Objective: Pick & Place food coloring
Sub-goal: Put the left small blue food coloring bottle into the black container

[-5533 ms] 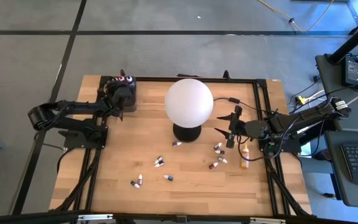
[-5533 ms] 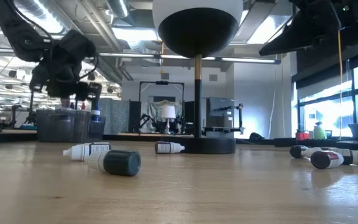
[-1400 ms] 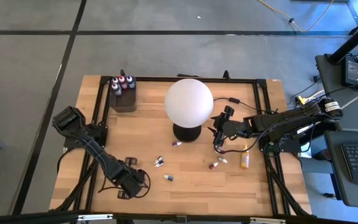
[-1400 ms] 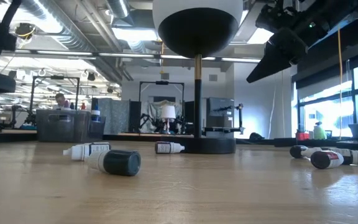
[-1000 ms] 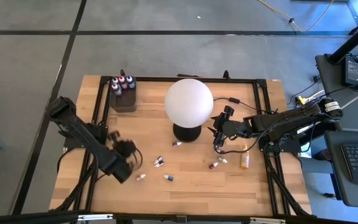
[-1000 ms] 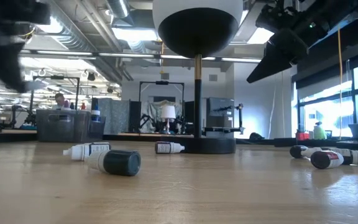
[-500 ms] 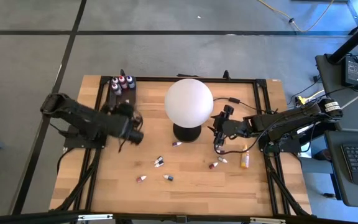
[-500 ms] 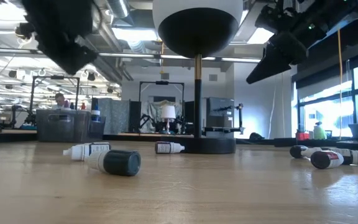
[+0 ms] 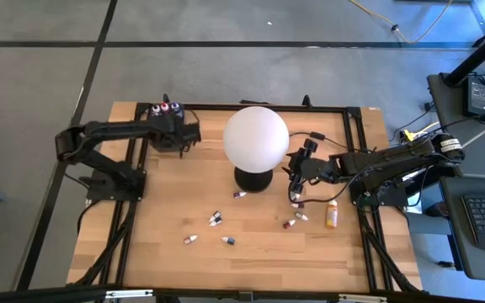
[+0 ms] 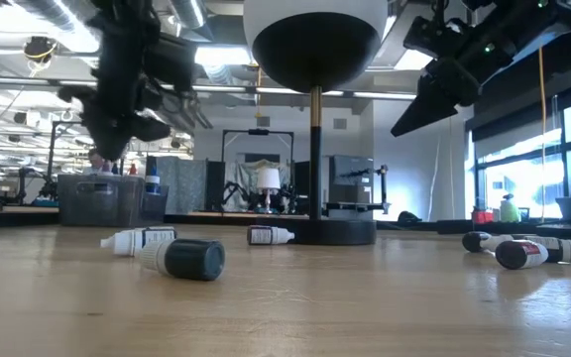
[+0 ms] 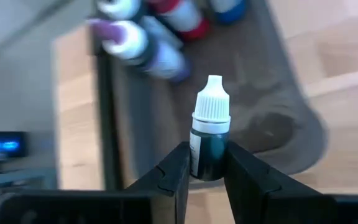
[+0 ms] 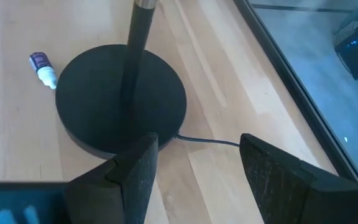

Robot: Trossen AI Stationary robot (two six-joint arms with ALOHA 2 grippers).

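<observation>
While clamped upright, dark bottle (image 11: 209,140), cap up

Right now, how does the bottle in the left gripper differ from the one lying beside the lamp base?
The held bottle is dark with a white cap, pinched between the left gripper fingers above the grey tray. The bottle by the lamp base lies on its side on the table, untouched, with a purple label. Both are small white-capped dropper bottles.

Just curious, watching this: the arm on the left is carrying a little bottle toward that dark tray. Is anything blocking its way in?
Nothing visible does. The left gripper holds the dark bottle above the tray. Other bottles stand at the tray's far end, and the bare part under the held bottle looks free.
</observation>
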